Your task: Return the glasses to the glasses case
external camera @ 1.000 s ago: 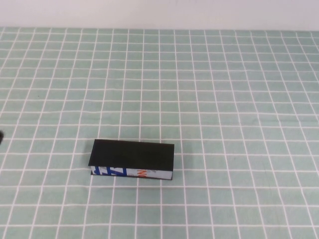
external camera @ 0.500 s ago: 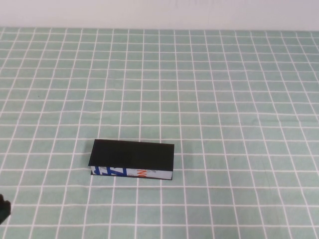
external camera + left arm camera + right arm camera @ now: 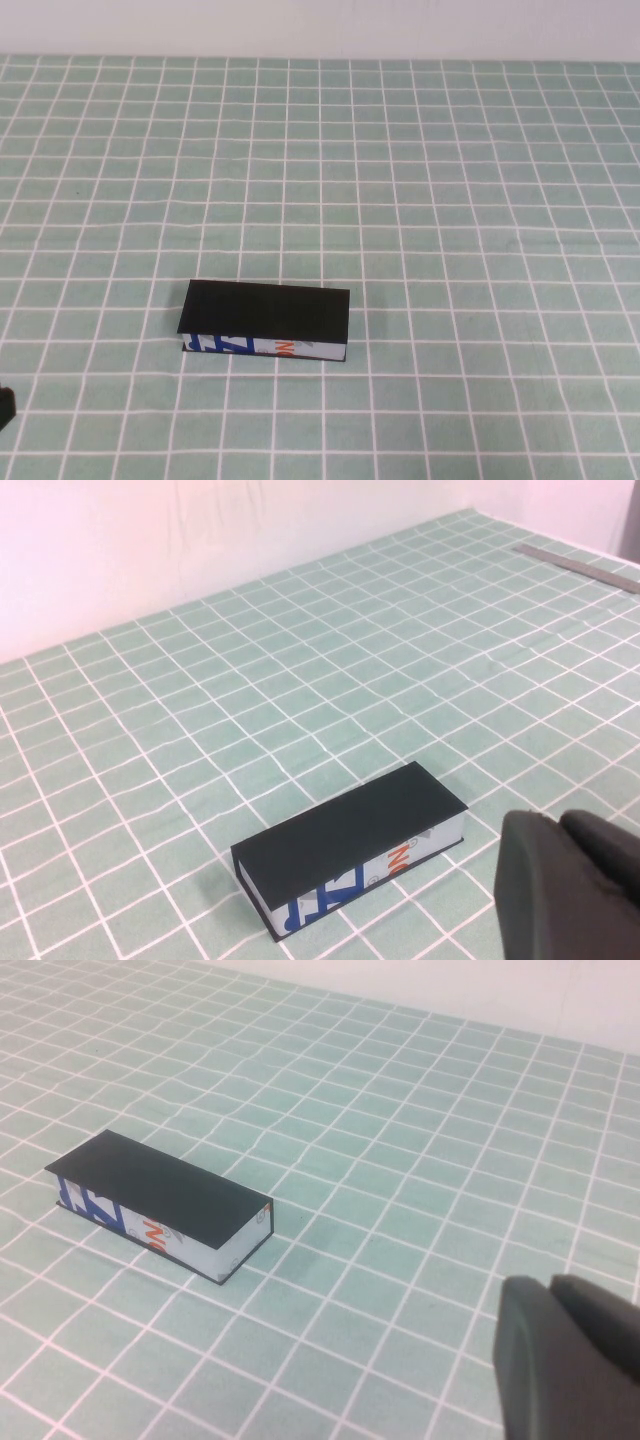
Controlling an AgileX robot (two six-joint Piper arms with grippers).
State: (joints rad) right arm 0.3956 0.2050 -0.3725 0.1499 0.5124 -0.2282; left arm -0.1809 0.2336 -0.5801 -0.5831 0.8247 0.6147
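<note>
High view: glasses case lies shut on the worktop, left of centre and toward the near edge, long side running left to right.
Case lid: plain black, closed flat over the box.
Case front edge: white strip with blue and orange print, facing the robot's side.
Worktop cover: green cloth with a white grid, reaching back to a pale wall.
Glasses: no view shows them; only the closed case can be seen.
Left pincer: a small dark piece shows at the left edge of the high view, near the front, well apart from the case. In the left wrist view its dark body fills the lower corner, off to one side of the case and not touching it. It is closed; nothing seen in its hold.
Right pincer: out of the high view. In the right wrist view its dark body sits in the lower corner, well apart from the case. It is closed; nothing seen in its hold.
Far side: a grey metal strip lies along the worktop's edge in the left wrist view.
</note>
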